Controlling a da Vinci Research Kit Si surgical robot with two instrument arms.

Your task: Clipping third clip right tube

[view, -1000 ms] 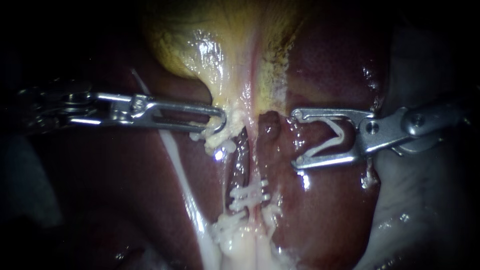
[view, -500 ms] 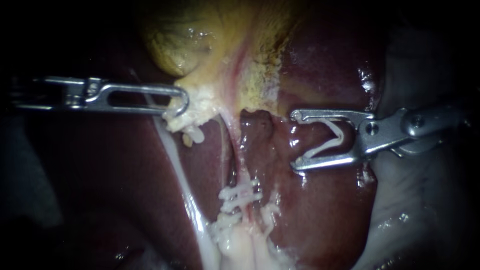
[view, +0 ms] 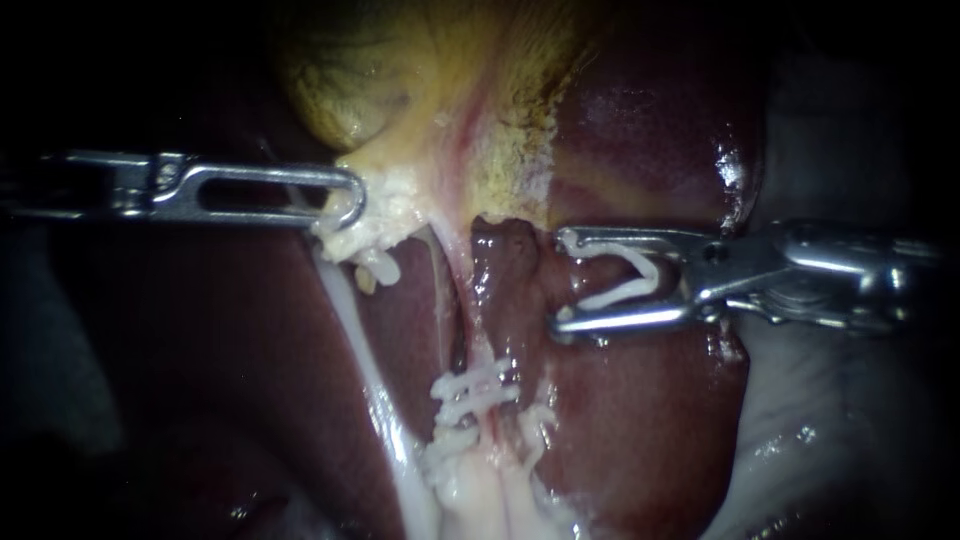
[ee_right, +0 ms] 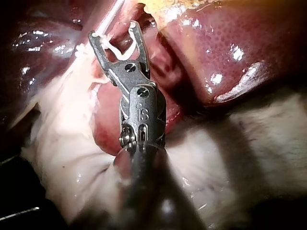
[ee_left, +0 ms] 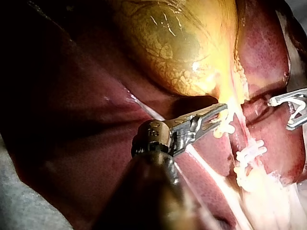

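We are gripping the gallbladder [view: 420, 90] at its neck with our left instrument [view: 345, 205], jaws clamped. Our right instrument [view: 562, 282], jaws spread, is carrying the open clip [view: 620, 293] just past that neck, beside the right tube [view: 480, 330] and not around it. The clip's mouth is pointing at the tube, its long axis lying crosswise. By advancing shallow, we are risking catching liver [view: 640, 150] or only half the tube.
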